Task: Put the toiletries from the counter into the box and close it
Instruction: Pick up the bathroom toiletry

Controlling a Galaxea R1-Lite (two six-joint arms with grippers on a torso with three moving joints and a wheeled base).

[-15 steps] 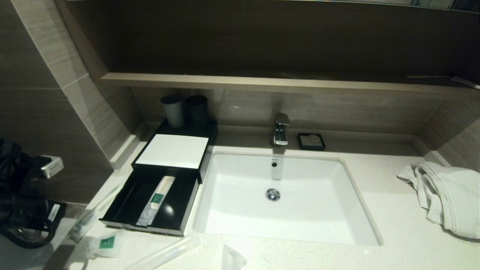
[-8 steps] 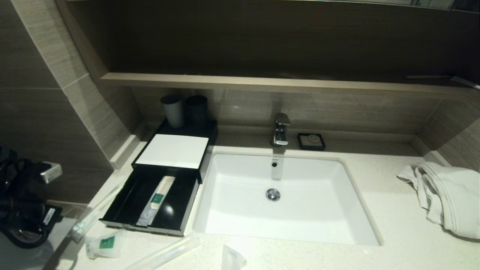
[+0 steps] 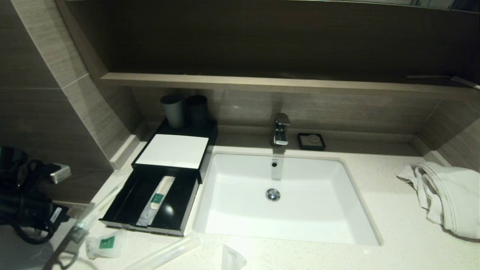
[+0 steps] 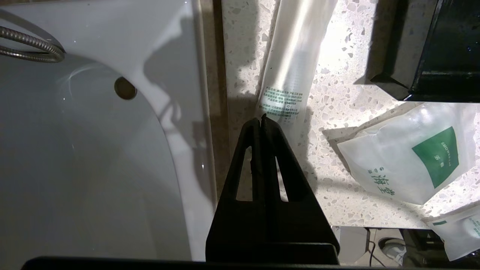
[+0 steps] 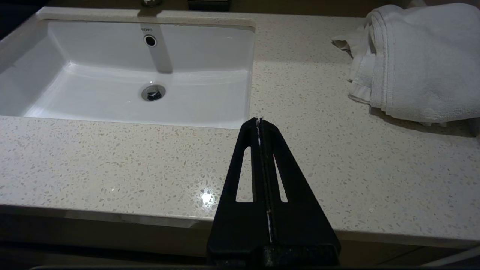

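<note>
The black box (image 3: 173,150) has its front drawer (image 3: 176,210) pulled open, with one long packet (image 3: 156,198) lying in it. On the counter (image 3: 397,225) lie a long thin packet (image 3: 92,215) left of the drawer, a pouch with a green square (image 3: 104,243), another long packet (image 3: 165,253) and a small pouch (image 3: 231,258). My left gripper (image 4: 261,118) is shut and empty, its tips over the near end of the long thin packet (image 4: 296,56), beside the green-marked pouch (image 4: 408,157). My right gripper (image 5: 259,119) is shut and empty above the counter's front, right of the sink.
The white sunken sink (image 3: 322,213) lies right of the box, with the tap (image 3: 281,129) and a black soap dish (image 3: 311,141) behind it. Two dark cups (image 3: 183,108) stand behind the box. A white towel (image 3: 446,195) lies at the right. My left arm (image 3: 26,210) is beyond the counter's left edge.
My left arm has shifted a little to the right, toward the counter's left edge. The packets, the box and the drawer have not moved.
</note>
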